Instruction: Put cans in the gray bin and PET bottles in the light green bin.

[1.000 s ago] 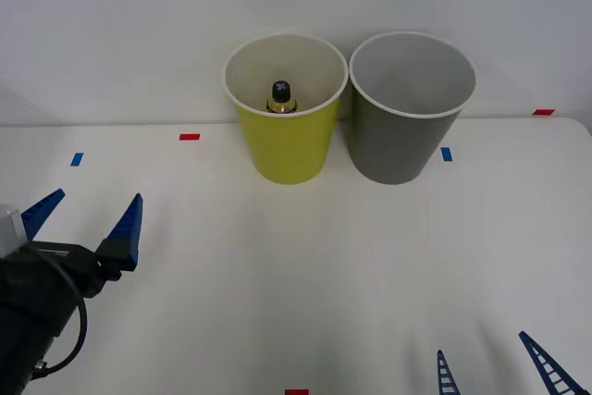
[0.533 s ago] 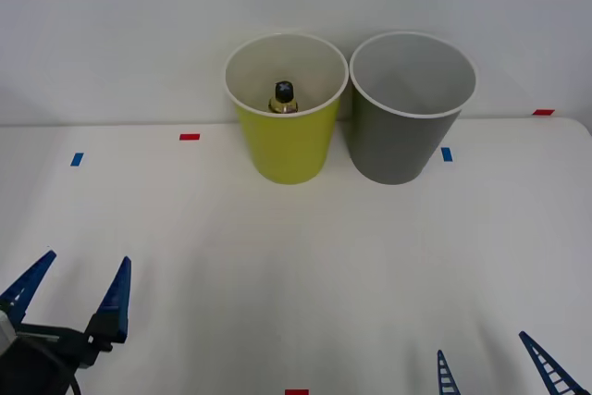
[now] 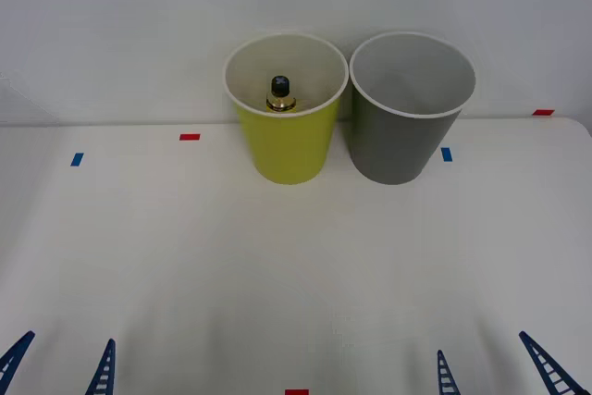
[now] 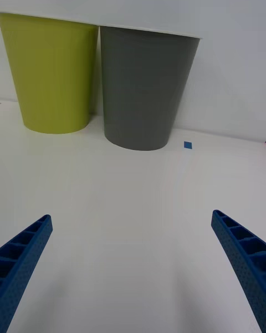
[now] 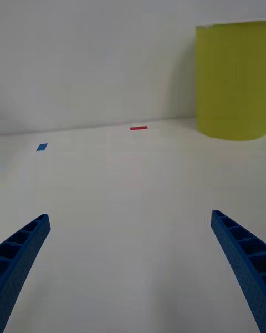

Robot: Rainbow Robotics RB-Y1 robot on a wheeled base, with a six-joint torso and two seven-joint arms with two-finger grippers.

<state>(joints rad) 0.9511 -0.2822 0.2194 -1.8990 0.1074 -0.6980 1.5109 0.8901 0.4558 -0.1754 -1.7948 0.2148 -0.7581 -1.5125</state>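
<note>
We see one bottle (image 3: 279, 93) standing upright inside the green bin (image 3: 286, 145), its black cap and a bit of yellow shoulder showing above the bin's near wall. The gray bin (image 3: 403, 141) stands just beside the green one, on its right, and we can make out nothing inside it from the front view. Both bins sit at the far edge of the white table (image 3: 296, 265), against the wall.

Our left gripper (image 3: 60, 369) is low at the near left edge of the table, its blue fingers spread wide and holding nothing. Our right gripper (image 3: 499, 367) is at the near right edge, fingers likewise spread and empty. Small red and blue tape marks (image 3: 189, 137) dot the table.
</note>
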